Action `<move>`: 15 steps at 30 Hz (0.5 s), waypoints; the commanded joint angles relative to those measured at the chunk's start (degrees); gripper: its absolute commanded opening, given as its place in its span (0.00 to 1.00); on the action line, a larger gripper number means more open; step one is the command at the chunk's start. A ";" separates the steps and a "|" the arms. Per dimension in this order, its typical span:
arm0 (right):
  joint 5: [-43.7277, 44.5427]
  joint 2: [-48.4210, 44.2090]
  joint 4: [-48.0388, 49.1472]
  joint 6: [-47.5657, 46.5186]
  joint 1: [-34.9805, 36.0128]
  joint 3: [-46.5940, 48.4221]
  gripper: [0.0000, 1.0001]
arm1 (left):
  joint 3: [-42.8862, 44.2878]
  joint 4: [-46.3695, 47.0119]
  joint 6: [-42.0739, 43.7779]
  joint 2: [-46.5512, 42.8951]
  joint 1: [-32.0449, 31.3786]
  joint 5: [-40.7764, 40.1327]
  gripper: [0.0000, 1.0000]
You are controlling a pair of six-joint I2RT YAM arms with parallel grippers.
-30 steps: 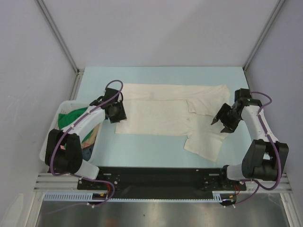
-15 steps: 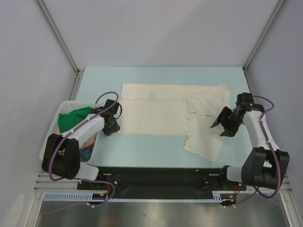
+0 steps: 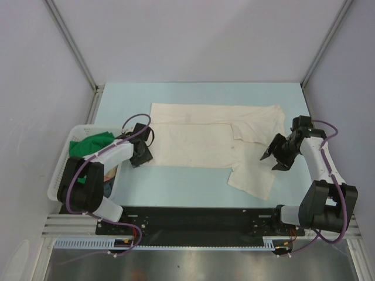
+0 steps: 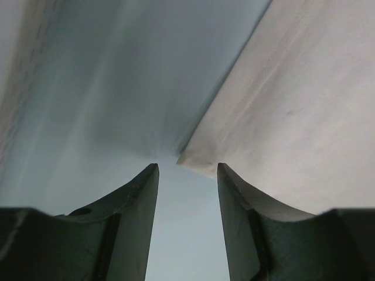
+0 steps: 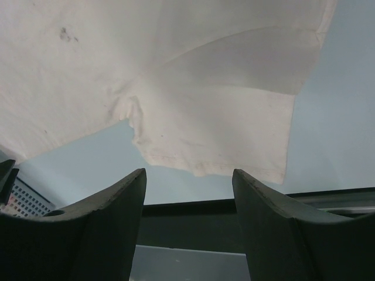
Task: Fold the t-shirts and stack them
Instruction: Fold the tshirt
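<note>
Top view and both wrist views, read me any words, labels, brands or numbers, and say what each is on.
None: no text, label, brand or number is readable in any view.
The cream t-shirt is plain; the small dark specks on it in the right wrist view are marks, not print.
The white basket shows no lettering.

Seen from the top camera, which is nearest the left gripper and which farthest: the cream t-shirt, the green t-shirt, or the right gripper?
1. cream t-shirt: its corner lies right by the left gripper.
2. green t-shirt: in the basket, on the left.
3. right gripper: far over on the right side.
</note>
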 commanded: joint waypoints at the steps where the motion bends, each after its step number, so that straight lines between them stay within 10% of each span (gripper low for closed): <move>1: -1.00 0.43 -0.33 -0.50 -0.57 0.44 0.66 | -0.88 0.17 -1.32 0.88 0.23 -0.69 0.50; 15: 4.35 1.22 -1.92 0.29 -3.91 -1.05 0.68 | -2.03 2.10 0.35 2.55 1.19 -0.07 0.29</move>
